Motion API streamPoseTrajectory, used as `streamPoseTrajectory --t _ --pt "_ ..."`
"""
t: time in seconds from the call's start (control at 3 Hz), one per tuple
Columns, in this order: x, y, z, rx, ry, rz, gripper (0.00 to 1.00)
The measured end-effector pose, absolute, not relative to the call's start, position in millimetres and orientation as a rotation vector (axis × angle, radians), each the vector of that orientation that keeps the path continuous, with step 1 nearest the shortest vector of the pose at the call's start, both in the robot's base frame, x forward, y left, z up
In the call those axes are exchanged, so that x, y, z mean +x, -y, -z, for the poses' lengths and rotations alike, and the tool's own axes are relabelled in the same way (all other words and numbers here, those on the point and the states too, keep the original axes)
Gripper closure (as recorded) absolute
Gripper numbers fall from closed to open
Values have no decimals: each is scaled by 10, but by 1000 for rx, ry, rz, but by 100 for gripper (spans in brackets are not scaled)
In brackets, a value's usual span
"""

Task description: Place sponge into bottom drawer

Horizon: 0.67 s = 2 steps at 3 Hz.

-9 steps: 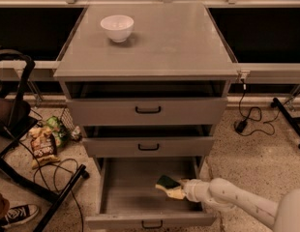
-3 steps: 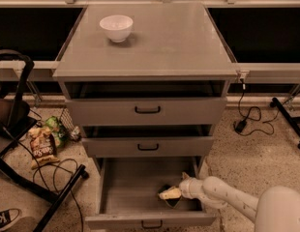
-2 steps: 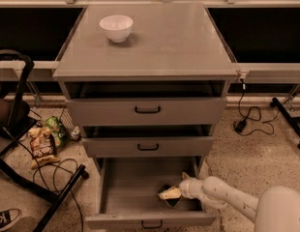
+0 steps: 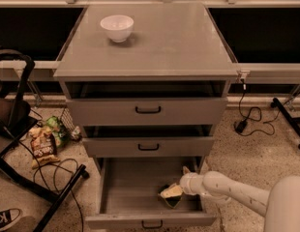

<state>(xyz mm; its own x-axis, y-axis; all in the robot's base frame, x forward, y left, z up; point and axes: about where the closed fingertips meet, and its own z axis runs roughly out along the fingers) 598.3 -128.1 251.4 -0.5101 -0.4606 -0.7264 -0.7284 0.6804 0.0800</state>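
Observation:
The grey cabinet's bottom drawer (image 4: 130, 190) is pulled out and open. The sponge (image 4: 171, 194), dark green on pale yellow foam, is inside it near the front right corner, low at the drawer floor. My gripper (image 4: 178, 189) reaches in from the right over the drawer's side, right at the sponge; its white arm runs off to the lower right. The two drawers above are partly open, each with a black handle.
A white bowl (image 4: 117, 27) stands on the cabinet top at the back left. A black frame (image 4: 24, 144), cables and snack bags (image 4: 43, 144) lie on the floor to the left. A cable and a stand foot (image 4: 288, 115) are to the right.
The gripper has opened and let go of the sponge in the drawer since three seconds ago. Over the last second it has moved a little.

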Motion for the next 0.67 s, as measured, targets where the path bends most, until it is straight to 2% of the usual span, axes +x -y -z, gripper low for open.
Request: streamPoseTrajectory --t 0.67 --pt "5901 1495 -3400 -1063 -2268 -204 0"
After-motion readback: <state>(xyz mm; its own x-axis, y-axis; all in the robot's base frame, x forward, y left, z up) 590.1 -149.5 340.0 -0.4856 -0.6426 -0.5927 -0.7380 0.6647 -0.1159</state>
